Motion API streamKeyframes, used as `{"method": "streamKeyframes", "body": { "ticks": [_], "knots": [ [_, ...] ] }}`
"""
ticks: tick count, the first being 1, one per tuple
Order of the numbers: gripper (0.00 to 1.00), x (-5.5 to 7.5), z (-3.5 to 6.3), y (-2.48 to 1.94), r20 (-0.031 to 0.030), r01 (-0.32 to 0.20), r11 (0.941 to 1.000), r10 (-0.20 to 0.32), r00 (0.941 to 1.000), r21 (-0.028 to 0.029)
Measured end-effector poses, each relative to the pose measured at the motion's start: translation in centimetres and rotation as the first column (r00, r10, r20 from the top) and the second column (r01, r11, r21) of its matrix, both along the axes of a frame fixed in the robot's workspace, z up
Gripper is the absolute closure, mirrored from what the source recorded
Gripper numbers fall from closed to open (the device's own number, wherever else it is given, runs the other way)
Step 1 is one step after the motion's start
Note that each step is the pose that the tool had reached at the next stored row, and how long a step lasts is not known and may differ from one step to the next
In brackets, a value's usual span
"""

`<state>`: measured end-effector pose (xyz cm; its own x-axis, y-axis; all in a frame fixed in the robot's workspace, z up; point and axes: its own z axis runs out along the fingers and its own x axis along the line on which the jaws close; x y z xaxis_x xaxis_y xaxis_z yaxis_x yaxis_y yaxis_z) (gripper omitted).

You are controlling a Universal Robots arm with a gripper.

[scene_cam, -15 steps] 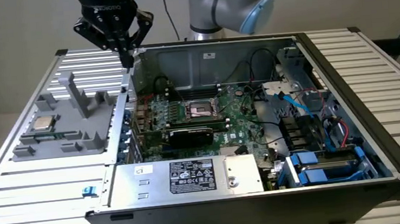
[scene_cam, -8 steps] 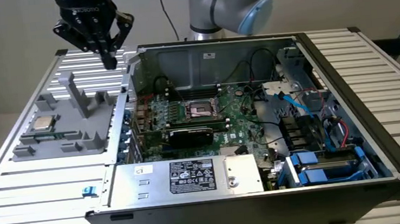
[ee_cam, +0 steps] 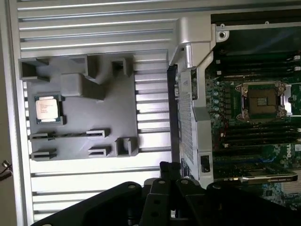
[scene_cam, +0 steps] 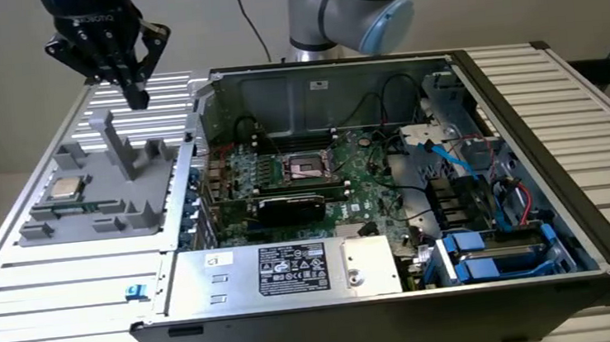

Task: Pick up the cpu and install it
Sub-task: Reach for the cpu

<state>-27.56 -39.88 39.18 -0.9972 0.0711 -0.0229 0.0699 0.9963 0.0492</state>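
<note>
1. Hovering at 11 o'clock in the exterior view, the gripper (scene_cam: 138, 96) hangs clenched with nothing between its fingers. It is clear of every part below it.
2. A grey fixture tray (scene_cam: 102, 191) lies on the slatted metal surface (scene_cam: 60, 284), at 9 o'clock of the open computer case (scene_cam: 310, 96).
3. The tray carries several raised blocks and a tall upright post (scene_cam: 115, 146). The post stands below and to the left of the gripper, near the tray's 12 o'clock edge.
4. The cpu (scene_cam: 65, 189) lies flat in a recess at the tray's 9 o'clock side, silver top facing up. It sits at 8 o'clock of the post, well apart from the gripper.
5. The case holds a green motherboard with the socket (scene_cam: 307, 166) near its centre, a dark square framed in metal.
6. A black graphics card (scene_cam: 297, 206) sits at 6 o'clock of the socket.
7. A silver power supply (scene_cam: 281, 273) fills the case's 6 o'clock edge. Blue drive carriers (scene_cam: 478, 259) sit at 4 o'clock, with loose cables above them.
8. In the wrist view, the gripper (ee_cam: 171, 176), cpu (ee_cam: 47, 108), tray (ee_cam: 113, 113) and socket (ee_cam: 261, 101) appear together. The case wall runs between tray and socket.
</note>
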Motion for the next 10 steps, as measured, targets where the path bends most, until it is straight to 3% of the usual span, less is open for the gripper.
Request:
{"method": "streamKeyframes", "body": {
  "ticks": [10],
  "knots": [
    [0.89, -4.5, -0.09, 0.08, -0.0002, 0.0, 1.0, 0.0, 1.0, 0.0002]
  ]
}}
